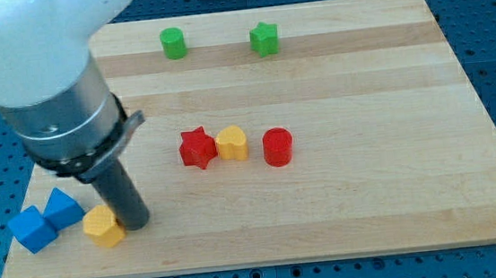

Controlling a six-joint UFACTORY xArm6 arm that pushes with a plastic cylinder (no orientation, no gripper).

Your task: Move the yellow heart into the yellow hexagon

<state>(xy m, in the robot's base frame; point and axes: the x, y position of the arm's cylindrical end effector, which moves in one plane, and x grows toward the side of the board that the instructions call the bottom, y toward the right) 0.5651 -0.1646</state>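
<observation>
— Where is the yellow heart (232, 144)?
— Mid-table (370, 191), touching the red star (197, 148).
— And the hexagon (103, 226)?
— Near the bottom-left corner, touching my tip (136, 223). No claw here, just a rod.

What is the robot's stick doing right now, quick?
My tip: no gripper, holding nothing; it sits beside the yellow hexagon, on the view's right.

Single view, high and angled down over the tabletop (343, 194), fairly near; arm housing crowds the view's left, mount probably front-side.
</observation>
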